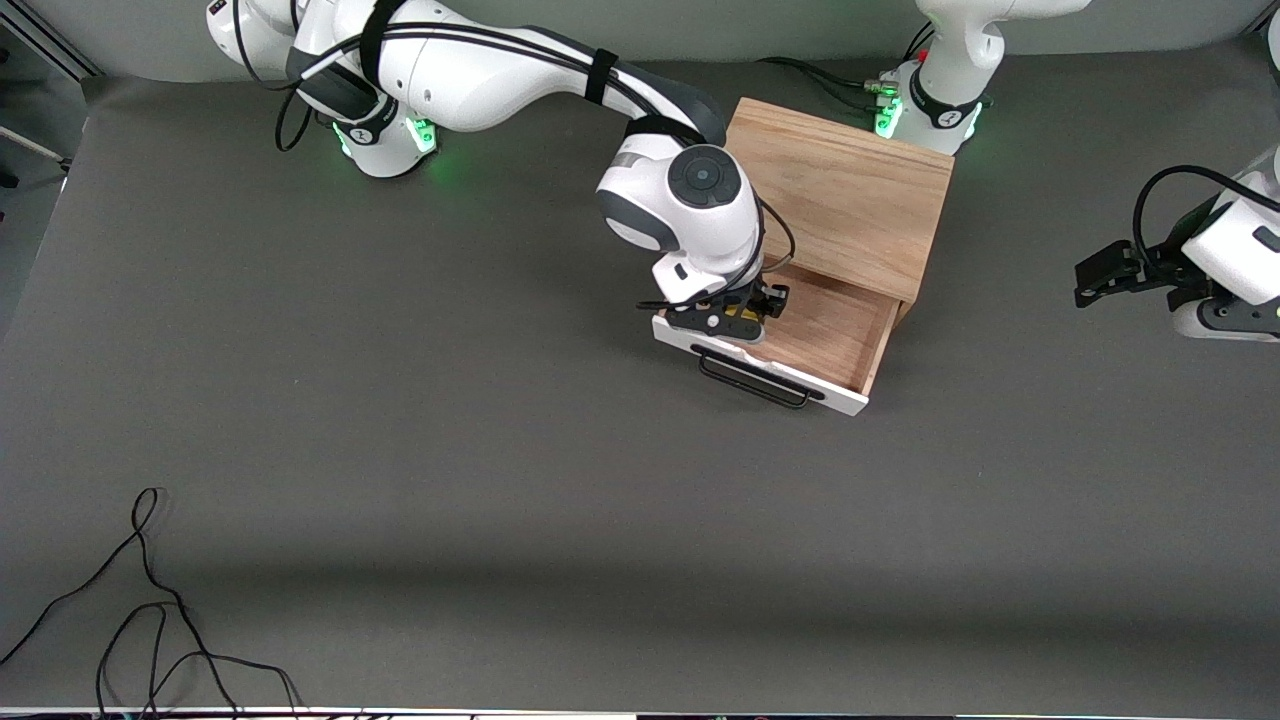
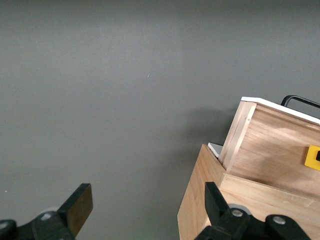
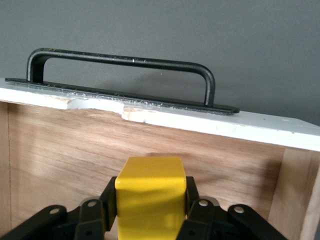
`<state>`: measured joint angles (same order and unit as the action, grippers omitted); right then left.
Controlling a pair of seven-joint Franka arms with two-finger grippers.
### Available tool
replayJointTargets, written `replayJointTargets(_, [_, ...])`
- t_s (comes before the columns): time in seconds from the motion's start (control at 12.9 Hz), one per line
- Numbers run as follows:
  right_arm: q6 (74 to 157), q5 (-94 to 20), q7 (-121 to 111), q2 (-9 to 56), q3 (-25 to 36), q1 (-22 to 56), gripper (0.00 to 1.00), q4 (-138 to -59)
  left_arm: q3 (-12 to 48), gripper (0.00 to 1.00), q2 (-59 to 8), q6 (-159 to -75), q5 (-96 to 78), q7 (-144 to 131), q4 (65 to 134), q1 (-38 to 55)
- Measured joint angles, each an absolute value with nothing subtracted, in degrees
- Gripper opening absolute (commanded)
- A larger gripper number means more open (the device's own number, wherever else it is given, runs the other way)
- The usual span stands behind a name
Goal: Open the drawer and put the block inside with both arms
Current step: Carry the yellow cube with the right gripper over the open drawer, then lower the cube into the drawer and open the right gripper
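Observation:
The light oak cabinet (image 1: 840,190) stands near the left arm's base. Its drawer (image 1: 835,335) is pulled open toward the front camera, with its white front panel (image 1: 775,372) and black wire handle (image 1: 755,385). My right gripper (image 1: 735,318) is shut on the yellow block (image 1: 742,313) and holds it low inside the drawer, close to the front panel. The right wrist view shows the block (image 3: 150,185) between the fingers of the right gripper (image 3: 150,212), the panel (image 3: 210,122) and the handle (image 3: 125,62). My left gripper (image 1: 1110,275) waits open beside the cabinet; it also shows in the left wrist view (image 2: 147,205).
The left wrist view shows the cabinet's side (image 2: 200,200), the drawer's side (image 2: 270,150) and a bit of the block (image 2: 314,157). Loose black cables (image 1: 150,610) lie on the grey table mat (image 1: 450,450) near the front camera, toward the right arm's end.

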<state>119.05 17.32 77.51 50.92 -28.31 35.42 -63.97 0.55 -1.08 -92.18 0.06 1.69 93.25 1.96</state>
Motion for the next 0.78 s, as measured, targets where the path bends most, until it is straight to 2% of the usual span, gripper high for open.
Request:
replayJointTargets(0.54, [119.1, 19.5, 78.6, 50.0, -28.3, 35.8, 1.0, -62.0, 0.5, 1.0, -1.1, -92.2, 0.1, 1.7, 93.3, 2.0])
replayJointTargets(0.78, [116.6, 19.5, 78.6, 46.7, -28.9, 33.4, 1.0, -60.6, 0.5, 1.0, -1.1, -92.2, 0.1, 1.7, 93.3, 2.0])
